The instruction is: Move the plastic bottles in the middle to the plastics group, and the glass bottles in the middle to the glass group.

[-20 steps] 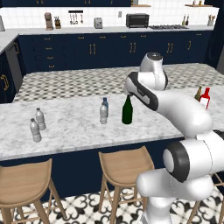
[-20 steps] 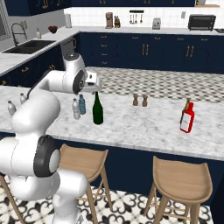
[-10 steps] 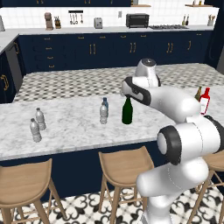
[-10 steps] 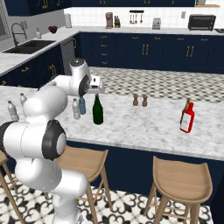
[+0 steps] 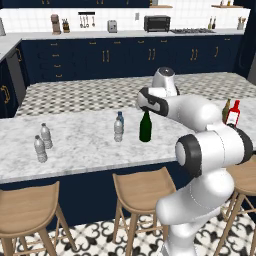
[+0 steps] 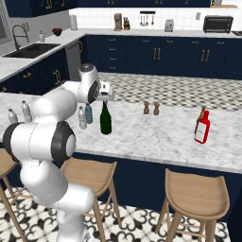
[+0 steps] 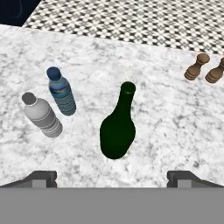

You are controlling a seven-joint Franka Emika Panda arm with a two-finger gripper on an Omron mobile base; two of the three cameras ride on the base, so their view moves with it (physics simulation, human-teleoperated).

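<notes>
The tall dark green glass bottle point(image 5: 145, 127) point(image 6: 106, 119) point(image 7: 117, 131) stands mid-counter. Just left of it are the plastic bottles: a blue-tinted one with a dark cap point(image 5: 120, 119) point(image 6: 88, 114) point(image 7: 61, 92) and a clear grey one point(image 5: 118, 131) point(image 6: 82, 118) point(image 7: 43, 116). My gripper point(image 5: 145, 106) point(image 6: 106, 97) point(image 7: 113, 179) hangs open directly above the green bottle, apart from it, with nothing between its fingers. The plastics group point(image 5: 43, 142) point(image 6: 20, 113) is at the counter's far left. The glass group, a red bottle point(image 5: 233, 113) point(image 6: 202, 128) with a brown one point(image 5: 226, 108) behind it, is at the far right.
Two small wooden shakers point(image 6: 151, 108) point(image 7: 204, 69) stand on the marble counter point(image 5: 85, 150) right of the green bottle, towards the far edge. Wooden stools point(image 5: 142, 187) point(image 6: 196, 196) line the counter's near side. Bare marble lies between the middle bottles and each group.
My hand has moved a little forward and down and settled over the green bottle's neck, with the elbow swinging out. The bottles have not moved. The jaws stay open.
</notes>
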